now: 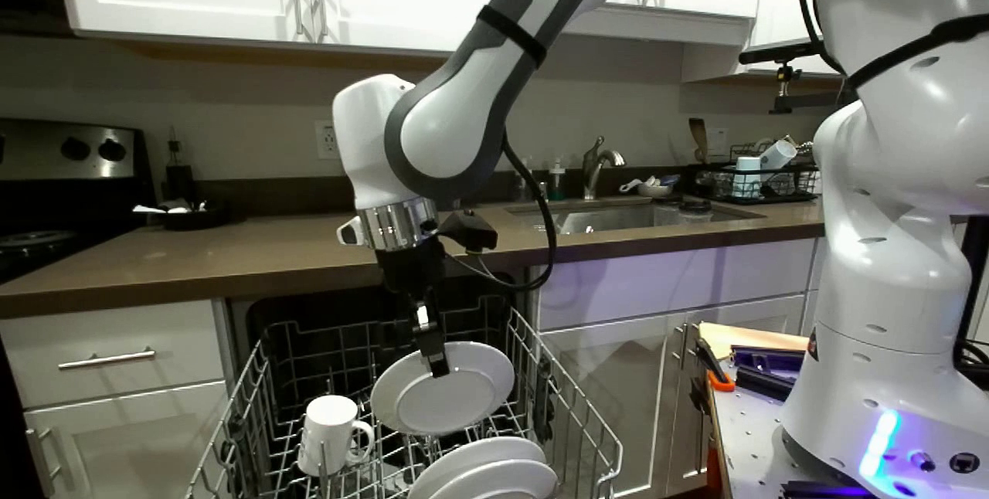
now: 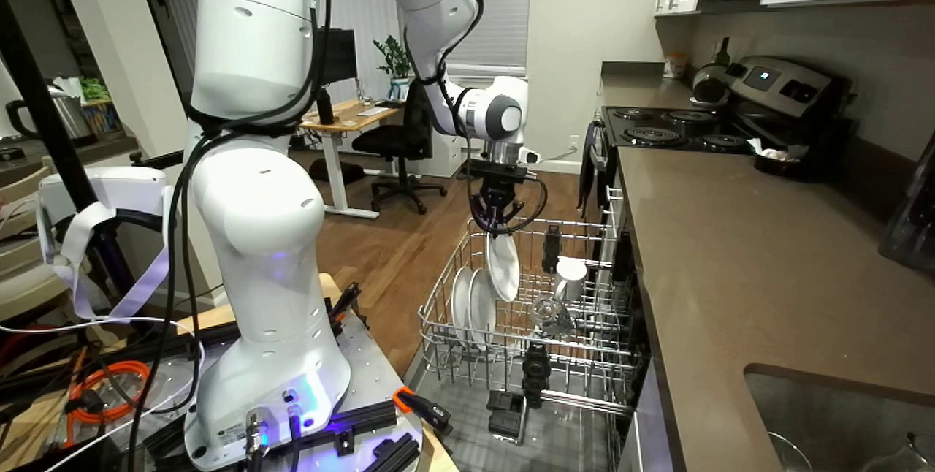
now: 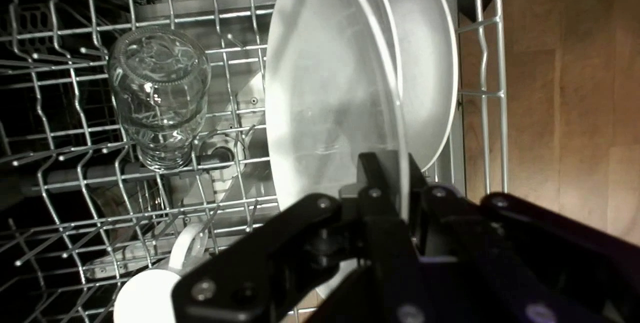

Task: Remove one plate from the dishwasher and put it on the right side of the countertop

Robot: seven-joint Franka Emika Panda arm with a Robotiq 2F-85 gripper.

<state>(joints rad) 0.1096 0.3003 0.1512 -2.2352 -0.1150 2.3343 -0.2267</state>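
A white plate (image 1: 463, 406) is held tilted by my gripper in the dishwasher (image 1: 309, 300) rack. My gripper (image 1: 436, 364) points down with one finger on each side of its upper rim. In the wrist view, the plate (image 3: 320, 63) has its rim between the fingers (image 3: 392, 163), which look closed on it. Whether the plate touches the rack is unclear. Two more white plates (image 2: 481, 304) stand beside it in the rack. The countertop (image 1: 255, 252) runs above and behind the rack and also shows in an exterior view (image 2: 730, 260).
A white mug (image 1: 328, 429) and an upturned glass jar (image 3: 160, 93) stand in the rack near the plate. Wire rack sides (image 1: 572, 383) surround them. A faucet (image 1: 595, 167) and sink, a dish rack (image 1: 765, 174) and a stove (image 2: 665, 128) are along the counter.
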